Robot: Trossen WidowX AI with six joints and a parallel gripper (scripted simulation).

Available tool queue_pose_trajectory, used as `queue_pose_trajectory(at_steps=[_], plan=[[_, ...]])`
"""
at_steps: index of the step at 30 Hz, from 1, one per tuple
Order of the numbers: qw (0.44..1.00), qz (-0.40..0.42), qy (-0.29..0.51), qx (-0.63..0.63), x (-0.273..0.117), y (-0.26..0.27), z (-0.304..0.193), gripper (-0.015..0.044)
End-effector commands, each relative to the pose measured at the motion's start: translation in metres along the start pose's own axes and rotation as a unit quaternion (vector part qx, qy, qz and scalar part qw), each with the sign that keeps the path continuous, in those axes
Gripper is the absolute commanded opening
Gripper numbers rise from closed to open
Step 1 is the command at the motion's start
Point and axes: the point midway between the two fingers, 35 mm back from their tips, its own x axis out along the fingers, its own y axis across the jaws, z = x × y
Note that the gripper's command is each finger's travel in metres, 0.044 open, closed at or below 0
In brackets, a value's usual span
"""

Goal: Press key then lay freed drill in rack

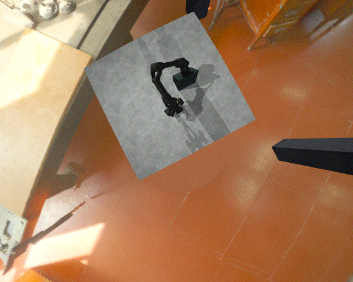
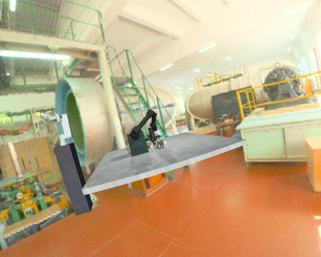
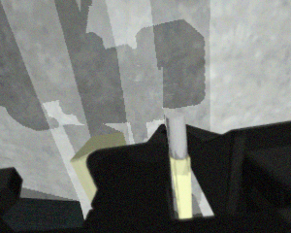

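My gripper (image 3: 169, 127) (image 1: 174, 107) (image 2: 154, 141) is shut on the drill (image 3: 182, 186), a thin rod with a grey part and a pale yellow part, standing between the black fingers in the wrist view. A pale yellow block (image 3: 83, 171), which looks like the rack, is at the lower left of the wrist view, partly hidden by a finger. The exterior view shows a small grey fixture (image 2: 160, 144) right beside the gripper. The key cannot be made out in any view, and the drill is too small to tell in the top and exterior views.
The arm rises from a dark teal pedestal (image 1: 185, 80) (image 2: 138, 146) close to the gripper, on the grey table top (image 1: 119, 100) (image 2: 210, 141). Shadows of the arm fall across the table. A dark post (image 2: 72, 179) carrying a white arm stands beyond the table's edge.
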Motion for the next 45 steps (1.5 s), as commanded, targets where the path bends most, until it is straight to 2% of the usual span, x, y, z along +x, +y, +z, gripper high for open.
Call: queue_pose_trajectory(at_steps=[1, 45], plan=[[1.0, 0.0, -0.003, 0.003, -0.003, 0.0, 0.0, 0.0], [1.0, 0.0, -0.003, 0.003, -0.019, 0.002, -0.001, 0.0]])
